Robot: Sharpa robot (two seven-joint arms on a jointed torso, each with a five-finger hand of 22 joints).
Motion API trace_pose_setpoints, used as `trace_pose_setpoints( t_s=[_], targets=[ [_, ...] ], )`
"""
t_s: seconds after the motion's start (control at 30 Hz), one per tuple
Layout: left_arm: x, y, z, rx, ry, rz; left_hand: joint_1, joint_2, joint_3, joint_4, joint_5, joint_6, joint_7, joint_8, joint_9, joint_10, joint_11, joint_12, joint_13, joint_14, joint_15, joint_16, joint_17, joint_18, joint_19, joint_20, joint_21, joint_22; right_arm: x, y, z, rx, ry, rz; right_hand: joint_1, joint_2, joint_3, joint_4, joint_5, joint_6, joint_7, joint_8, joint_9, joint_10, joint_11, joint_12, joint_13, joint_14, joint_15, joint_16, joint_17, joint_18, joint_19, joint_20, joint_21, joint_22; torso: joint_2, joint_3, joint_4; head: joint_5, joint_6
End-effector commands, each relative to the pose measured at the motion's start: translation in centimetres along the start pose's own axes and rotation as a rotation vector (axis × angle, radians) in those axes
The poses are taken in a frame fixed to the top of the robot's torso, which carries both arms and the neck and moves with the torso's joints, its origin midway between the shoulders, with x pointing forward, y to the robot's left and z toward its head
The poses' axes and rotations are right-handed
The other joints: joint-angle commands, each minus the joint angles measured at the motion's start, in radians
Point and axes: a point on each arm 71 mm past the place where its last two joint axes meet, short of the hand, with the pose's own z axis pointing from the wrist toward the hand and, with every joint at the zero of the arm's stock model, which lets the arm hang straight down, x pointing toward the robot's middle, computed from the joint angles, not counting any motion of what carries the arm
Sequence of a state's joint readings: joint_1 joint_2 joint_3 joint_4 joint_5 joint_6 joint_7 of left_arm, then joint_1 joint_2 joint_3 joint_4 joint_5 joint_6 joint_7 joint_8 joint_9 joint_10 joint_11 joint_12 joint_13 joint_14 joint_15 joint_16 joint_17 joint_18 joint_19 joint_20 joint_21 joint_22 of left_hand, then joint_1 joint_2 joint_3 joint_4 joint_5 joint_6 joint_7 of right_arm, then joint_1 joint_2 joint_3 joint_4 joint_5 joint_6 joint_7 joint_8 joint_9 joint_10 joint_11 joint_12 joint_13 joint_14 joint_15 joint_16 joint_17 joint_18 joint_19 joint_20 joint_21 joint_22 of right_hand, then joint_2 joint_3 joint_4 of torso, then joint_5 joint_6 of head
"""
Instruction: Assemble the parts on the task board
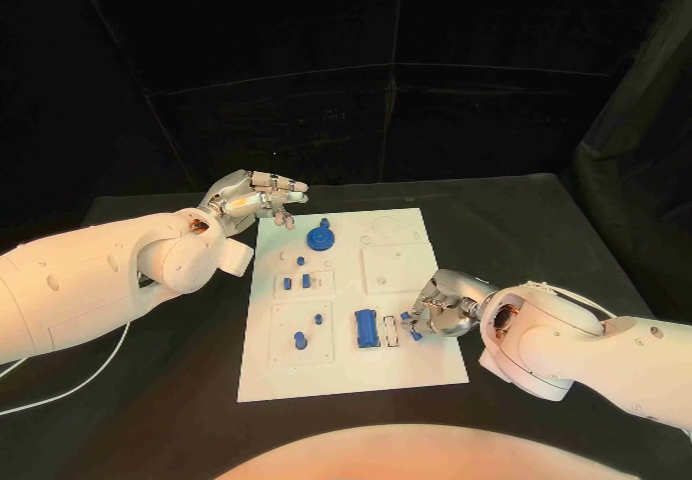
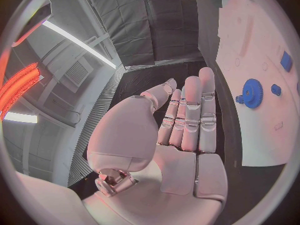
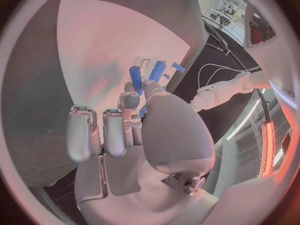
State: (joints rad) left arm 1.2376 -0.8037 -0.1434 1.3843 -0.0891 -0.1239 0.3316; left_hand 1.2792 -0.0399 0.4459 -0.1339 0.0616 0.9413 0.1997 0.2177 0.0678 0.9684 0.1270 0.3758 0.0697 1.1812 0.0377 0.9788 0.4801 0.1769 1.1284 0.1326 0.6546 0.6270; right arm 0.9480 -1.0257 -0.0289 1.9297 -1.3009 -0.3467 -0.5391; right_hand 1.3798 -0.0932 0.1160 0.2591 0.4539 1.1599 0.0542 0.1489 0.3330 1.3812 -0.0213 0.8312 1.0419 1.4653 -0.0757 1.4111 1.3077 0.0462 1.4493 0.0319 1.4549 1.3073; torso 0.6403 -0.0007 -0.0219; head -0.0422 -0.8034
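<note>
Here the task board (image 1: 368, 300) lies in the middle of the frame on the black desk (image 1: 577, 230), a white plate running from the lower centre up toward the upper centre of the head view. Small blue parts sit on it: a round blue gear (image 1: 322, 238) near its upper left corner, a few small blue pegs (image 1: 299, 278) in the raised square below that, more small pieces (image 1: 303, 335) in the lower left square, and a long blue block (image 1: 368, 328) standing in a slot at the lower middle.

At the right edge of the board, low in the frame, the right hand (image 1: 440, 310) reaches in with its fingers curled toward the slot beside the long block. A small blue piece (image 1: 411, 327) shows at its fingertips and appears to be pinched there. In the right wrist view the fingers (image 3: 128, 105) bend down over the board (image 3: 106, 60), with blue parts (image 3: 156, 71) just beyond them; the contact itself is hidden.

In the upper left of the head view, the left hand (image 1: 260, 198) hovers just off the board's upper left corner, fingers extended and slightly apart, holding nothing. The left wrist view shows its palm (image 2: 181, 135) flat and bare, with the gear (image 2: 252, 93) on the board nearby.
</note>
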Motion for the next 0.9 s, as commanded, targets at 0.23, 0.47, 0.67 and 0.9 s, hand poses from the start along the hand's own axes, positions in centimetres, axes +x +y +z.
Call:
trace_pose_setpoints(
  t_s=[0.23, 0.47, 0.67, 0.9],
  targets=[
    [0.2, -0.1, 0.0, 0.000, 0.013, -0.008, -0.007, -0.004, 0.006, 0.002, 0.005, -0.005, 0.000, 0.003, 0.001, -0.005, -0.001, 0.004, -0.001, -0.007, -0.003, 0.004, -0.001, 0.006, -0.008, 0.000, -0.004, -0.001, 0.7, 0.8, 0.8, 0.006, 0.047, 0.031, -0.019, -0.001, 0.001, 0.009, 0.006, 0.009, 0.001, 0.004, 0.004, 0.008, 0.000, 0.006, 0.003, 0.068, -0.006, 0.003, 0.068, -0.004, 0.007, 0.002, 0.006, 0.111, 0.000, 0.0008, 0.0003, 0.003, -0.002],
    [0.2, -0.1, 0.0, -0.002, 0.014, -0.008, -0.006, -0.005, 0.008, 0.001, 0.005, -0.006, 0.000, 0.004, 0.001, -0.006, -0.001, 0.005, -0.001, -0.007, -0.003, 0.005, -0.002, 0.006, -0.009, 0.000, -0.003, -0.002, 0.9, 1.0, 1.2, 0.004, 0.053, -0.027, -0.055, 0.005, -0.006, 0.024, 0.000, 0.016, 0.000, 0.004, 0.008, 0.014, -0.001, 0.010, 0.007, 0.067, -0.007, 0.000, 0.064, -0.004, 0.005, 0.001, 0.004, 0.109, 0.001, 0.0011, -0.0001, 0.005, -0.006],
    [0.3, -0.1, 0.0, -0.002, 0.015, -0.008, -0.006, -0.005, 0.008, 0.001, 0.005, -0.006, 0.000, 0.004, 0.001, -0.006, -0.001, 0.005, -0.001, -0.007, -0.003, 0.005, -0.002, 0.006, -0.009, 0.000, -0.003, -0.002, 1.1, 1.4, 1.4, -0.005, 0.057, -0.061, -0.062, 0.005, -0.008, 0.025, -0.002, 0.018, -0.001, 0.004, 0.009, 0.017, -0.001, 0.012, 0.009, 0.067, -0.007, 0.000, 0.065, -0.004, 0.006, 0.000, 0.005, 0.110, -0.001, 0.0010, -0.0011, 0.004, -0.008],
    [0.4, -0.1, 0.0, -0.003, 0.018, -0.009, -0.006, -0.005, 0.008, 0.001, 0.005, -0.006, 0.000, 0.004, 0.001, -0.006, -0.001, 0.005, -0.001, -0.007, -0.003, 0.005, -0.002, 0.006, -0.009, 0.000, -0.003, -0.002, 1.3, 1.5, 1.6, -0.005, 0.066, -0.074, -0.079, 0.006, -0.015, 0.026, -0.006, 0.021, -0.002, 0.004, 0.012, 0.021, -0.002, 0.019, 0.015, 0.067, -0.008, 0.000, 0.065, -0.004, 0.006, 0.000, 0.005, 0.110, 0.000, 0.0007, -0.0003, 0.005, -0.008]
  ],
)
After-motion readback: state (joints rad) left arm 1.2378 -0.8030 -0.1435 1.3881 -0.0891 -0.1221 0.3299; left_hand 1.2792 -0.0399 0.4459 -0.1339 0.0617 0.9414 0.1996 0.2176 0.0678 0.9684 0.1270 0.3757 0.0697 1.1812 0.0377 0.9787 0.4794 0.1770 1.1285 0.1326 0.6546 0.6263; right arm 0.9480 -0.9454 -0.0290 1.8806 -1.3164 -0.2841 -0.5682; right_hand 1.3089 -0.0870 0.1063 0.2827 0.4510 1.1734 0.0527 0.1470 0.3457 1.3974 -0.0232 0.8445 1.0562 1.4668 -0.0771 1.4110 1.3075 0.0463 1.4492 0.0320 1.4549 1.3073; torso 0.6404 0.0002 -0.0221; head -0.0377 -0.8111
